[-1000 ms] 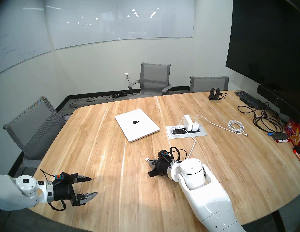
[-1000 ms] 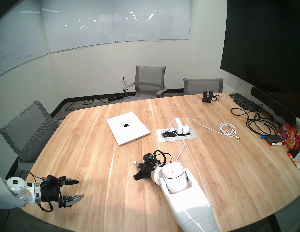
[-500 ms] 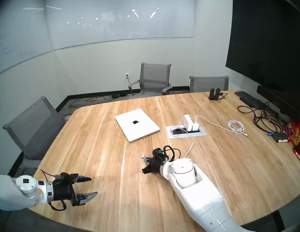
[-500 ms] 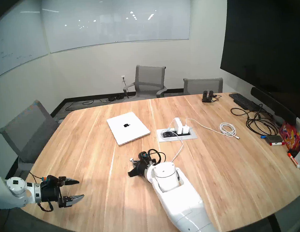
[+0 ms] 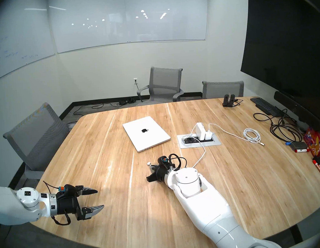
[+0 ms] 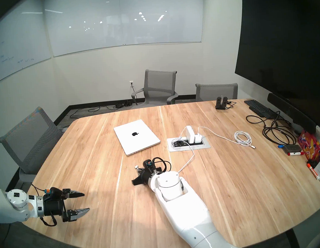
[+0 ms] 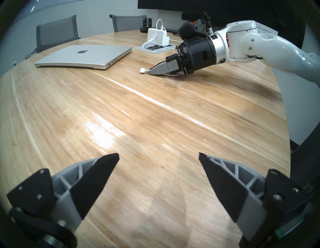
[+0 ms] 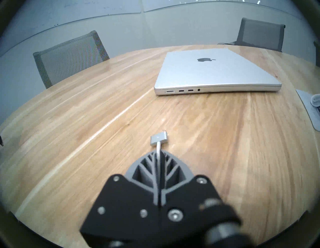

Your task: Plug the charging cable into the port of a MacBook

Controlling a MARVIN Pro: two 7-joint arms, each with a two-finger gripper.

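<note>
Pinching the thin white charging cable (image 8: 158, 152), the ribbed grey right gripper (image 8: 158, 155) faces the smooth silver MacBook (image 8: 216, 69).

Charging cable (image 5: 200, 157) passes out of sight under right arm — pincer (image 8: 158, 154) base blurred.

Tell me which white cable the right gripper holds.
The charging cable with the flat connector, pinched in the shut right gripper; the coiled white cable lies untouched.
</note>
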